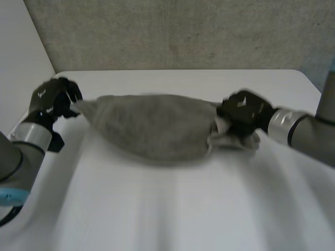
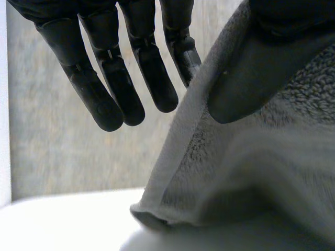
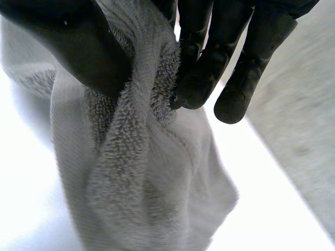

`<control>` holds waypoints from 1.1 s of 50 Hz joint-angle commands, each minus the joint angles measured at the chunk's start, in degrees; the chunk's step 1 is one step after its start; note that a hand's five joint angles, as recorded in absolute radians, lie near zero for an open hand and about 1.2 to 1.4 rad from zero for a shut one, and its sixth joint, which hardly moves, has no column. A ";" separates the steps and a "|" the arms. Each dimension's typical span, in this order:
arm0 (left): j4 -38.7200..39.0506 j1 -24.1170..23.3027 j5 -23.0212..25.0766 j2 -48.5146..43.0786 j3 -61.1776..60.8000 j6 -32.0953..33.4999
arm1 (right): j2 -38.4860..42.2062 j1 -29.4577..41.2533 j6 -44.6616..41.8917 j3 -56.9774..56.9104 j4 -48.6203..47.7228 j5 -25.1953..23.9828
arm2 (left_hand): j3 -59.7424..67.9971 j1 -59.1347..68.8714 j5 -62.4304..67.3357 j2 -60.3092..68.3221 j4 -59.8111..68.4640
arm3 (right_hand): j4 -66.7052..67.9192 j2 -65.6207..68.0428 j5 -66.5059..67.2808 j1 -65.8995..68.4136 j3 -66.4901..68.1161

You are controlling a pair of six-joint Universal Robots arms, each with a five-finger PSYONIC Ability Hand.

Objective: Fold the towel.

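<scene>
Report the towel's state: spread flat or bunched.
Bunched, not flat: the towel sags between the left hand and right hand, each pinching one end.

The towel is uniform plain grey; its looped pile reads as a fine speckle in the wrist views. The left hand and right hand are plain black. The left arm and right arm are grey with a silver wrist band. The cap on the left arm is light blue. The table is plain white. The wall beyond the table's far edge is mottled grey-beige.
</scene>
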 commanded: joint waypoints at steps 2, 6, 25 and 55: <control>2.29 2.01 0.14 0.56 -4.25 3.05 | 1.55 -1.36 -12.83 7.71 -1.13 0.25 | 0.80 2.80 1.43 2.27 2.19 | -0.56 0.37 -0.32 0.95 -0.98; 2.55 2.19 -0.04 1.79 -4.60 3.32 | 0.50 -3.64 -11.78 8.76 -1.13 0.51 | 0.80 2.80 1.43 2.27 2.19 | -23.65 -22.73 -23.41 -22.14 -24.08; 2.64 3.77 -0.04 3.28 -7.59 2.96 | -17.33 -4.53 21.58 23.34 -3.14 9.83 | 0.80 2.80 1.43 2.27 2.19 | -52.21 -51.28 -51.96 -50.69 -52.63; 2.11 4.12 -0.12 7.07 -8.99 3.05 | -14.71 6.11 23.82 36.80 -22.49 23.72 | 0.80 2.80 1.43 2.27 2.19 | -48.50 -47.57 -48.26 -46.99 -48.92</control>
